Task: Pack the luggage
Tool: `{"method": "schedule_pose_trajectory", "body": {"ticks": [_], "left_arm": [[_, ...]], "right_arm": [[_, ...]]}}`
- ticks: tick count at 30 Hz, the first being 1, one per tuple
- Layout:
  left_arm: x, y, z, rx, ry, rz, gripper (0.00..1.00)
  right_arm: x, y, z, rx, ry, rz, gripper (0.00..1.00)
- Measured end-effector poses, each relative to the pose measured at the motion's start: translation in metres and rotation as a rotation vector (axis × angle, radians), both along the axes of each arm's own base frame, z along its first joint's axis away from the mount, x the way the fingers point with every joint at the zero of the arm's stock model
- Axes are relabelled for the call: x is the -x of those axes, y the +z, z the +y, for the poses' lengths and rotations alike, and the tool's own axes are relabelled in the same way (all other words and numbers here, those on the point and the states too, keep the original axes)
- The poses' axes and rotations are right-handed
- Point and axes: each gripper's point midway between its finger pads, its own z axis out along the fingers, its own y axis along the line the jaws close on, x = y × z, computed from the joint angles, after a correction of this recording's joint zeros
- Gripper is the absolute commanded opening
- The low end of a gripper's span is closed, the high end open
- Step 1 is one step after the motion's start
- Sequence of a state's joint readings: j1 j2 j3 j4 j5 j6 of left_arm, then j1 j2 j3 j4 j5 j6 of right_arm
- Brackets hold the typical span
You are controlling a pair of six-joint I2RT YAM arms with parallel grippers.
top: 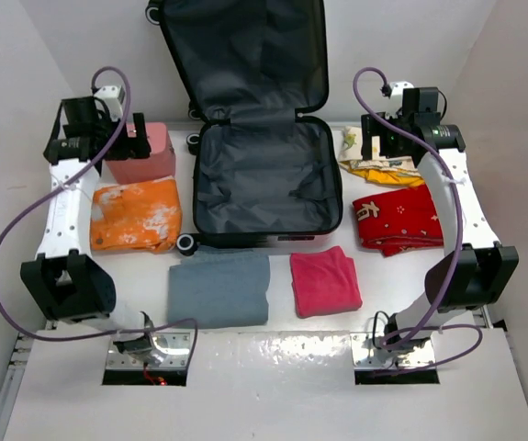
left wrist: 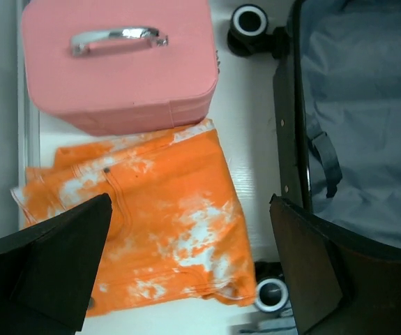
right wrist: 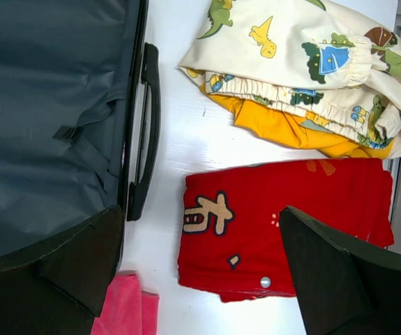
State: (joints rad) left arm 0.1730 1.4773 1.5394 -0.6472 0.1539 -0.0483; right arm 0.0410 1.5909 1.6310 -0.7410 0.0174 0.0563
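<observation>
Lying open at the middle of the far edge of the white surface (top: 273, 354), the luggage (top: 264, 184), a small wheeled case with dark grey fabric lining, has its base flat and its lid raised behind it.

Only the top view shows that lid, along with the whole of the folded grey cloth (top: 219, 289) and the folded pink cloth (top: 325, 282) that sit side by side towards the near edge, in front of the luggage.

The left wrist view alone shows the chrome handle on the pink hard-sided box (left wrist: 120, 63). It also shows the orange and white mottled garment (left wrist: 165, 230) touching that box, and two black luggage wheels (left wrist: 250, 22).

The right wrist view alone shows the black side handle (right wrist: 148, 132) of the luggage. It also shows the cream character on the red garment (right wrist: 284, 216) and the cream dinosaur-print garment (right wrist: 305, 56) lying over a yellow one (right wrist: 284, 125).

The left end effector (left wrist: 190, 269) hangs near the left edge with its fingers spread wide, above the orange garment and holding nothing. The luggage lies just to its right.

The right end effector (right wrist: 200, 269) hangs near the right edge, also spread wide and empty, above the red garment. The luggage lies just to its left.
</observation>
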Motion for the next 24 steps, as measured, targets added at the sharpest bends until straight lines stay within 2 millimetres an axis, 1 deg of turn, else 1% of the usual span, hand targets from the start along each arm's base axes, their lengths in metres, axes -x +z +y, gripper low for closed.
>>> {"method": "schedule_pose_trajectory", "body": {"ticks": [2,4,6,8,9,10,11,12,14,17,20,22,24], "left_arm": [[-0.009,0.005,0.006,-0.016,-0.050,-0.005,0.98],[-0.025,0.016,0.022,-0.067,-0.101,-0.012,0.98],[-0.050,0.029,0.044,-0.130,-0.121,-0.031,0.98],[-0.083,0.044,0.072,-0.224,-0.144,-0.072,0.91],[-0.095,0.043,0.083,-0.273,-0.167,-0.078,0.86],[-0.104,0.039,0.093,-0.328,-0.203,-0.079,0.82],[-0.110,0.028,0.101,-0.378,-0.251,-0.065,0.78],[-0.111,0.014,0.107,-0.420,-0.299,-0.037,0.76],[-0.111,-0.017,0.118,-0.499,-0.403,0.024,0.76],[-0.114,-0.043,0.125,-0.558,-0.519,0.055,0.75],[-0.122,-0.055,0.128,-0.604,-0.609,0.043,0.75],[-0.131,-0.055,0.128,-0.634,-0.649,0.014,0.75],[-0.136,-0.053,0.127,-0.652,-0.678,-0.011,0.75]], "right_arm": [[0.000,0.000,0.000,0.000,0.002,0.000,0.93],[0.000,0.000,0.000,0.001,0.005,0.001,0.93],[-0.001,-0.002,0.001,0.002,0.006,0.005,0.93],[-0.003,-0.006,0.001,0.004,0.008,0.014,0.93],[-0.004,-0.009,0.001,0.005,0.010,0.020,0.93],[-0.005,-0.011,0.001,0.007,0.011,0.025,0.93],[-0.005,-0.014,0.001,0.008,0.012,0.032,0.93],[-0.006,-0.017,0.001,0.009,0.013,0.038,0.93],[-0.008,-0.022,0.001,0.012,0.015,0.050,0.94],[-0.009,-0.025,0.001,0.017,0.020,0.058,0.94],[-0.009,-0.027,0.001,0.021,0.025,0.061,0.94],[-0.009,-0.027,0.002,0.023,0.028,0.062,0.94],[-0.010,-0.029,0.002,0.023,0.030,0.065,0.94]]}}
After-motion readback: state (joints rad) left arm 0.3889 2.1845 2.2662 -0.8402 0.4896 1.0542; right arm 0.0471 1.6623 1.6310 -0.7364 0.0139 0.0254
